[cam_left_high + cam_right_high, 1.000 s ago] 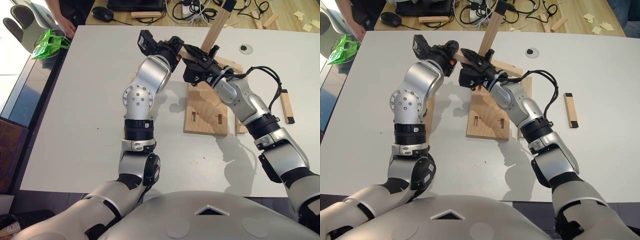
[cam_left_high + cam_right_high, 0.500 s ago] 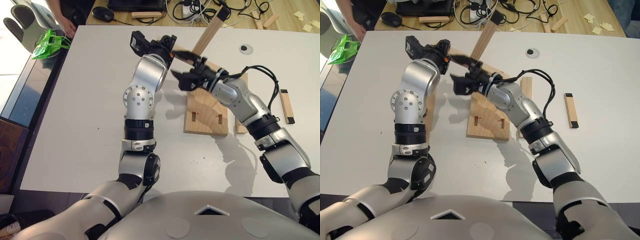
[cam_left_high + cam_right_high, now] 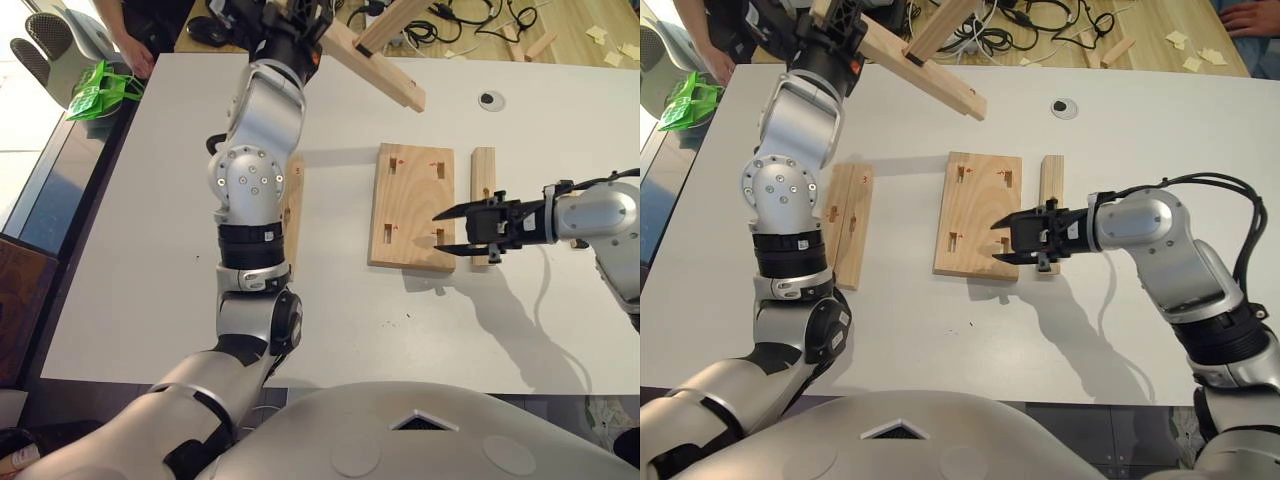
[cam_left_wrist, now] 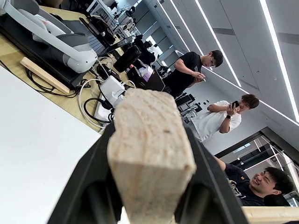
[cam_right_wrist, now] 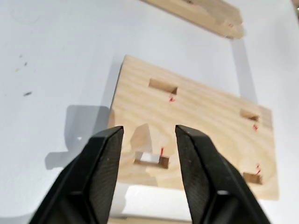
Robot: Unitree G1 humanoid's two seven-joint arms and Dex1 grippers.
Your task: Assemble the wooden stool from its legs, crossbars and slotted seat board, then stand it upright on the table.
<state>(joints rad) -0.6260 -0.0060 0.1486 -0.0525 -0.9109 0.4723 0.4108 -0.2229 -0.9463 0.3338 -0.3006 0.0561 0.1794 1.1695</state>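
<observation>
A white desk (image 3: 150, 200) fills the scene, with cables and wood offcuts on another table past its far edge. The slotted seat board (image 3: 410, 195) lies flat on the desk, its long axis running away from the robot and its four slots facing up.

The right pincer (image 3: 440, 232) is open, with its jaws spread wide. It hangs just above the board's near right corner, fingertips pointing across the board toward the robot's left. A loose leg (image 3: 484, 175) lies just beyond that edge, parallel to the board and passing under the pincer's wrist.

The left pincer (image 3: 840, 25) is raised high at the far left and is clamped on one end of a leg frame (image 3: 385, 78). The frame's long axis slants away from the pincer toward the robot's right. The board therefore lies below the left pincer, toward the robot and to the right, and well apart from the frame's free end.

Two planks (image 3: 848, 230) lie below the left arm. The right pincer is much the nearer to the board, so it looks better placed to steady the board while the frame comes down to the slots.
</observation>
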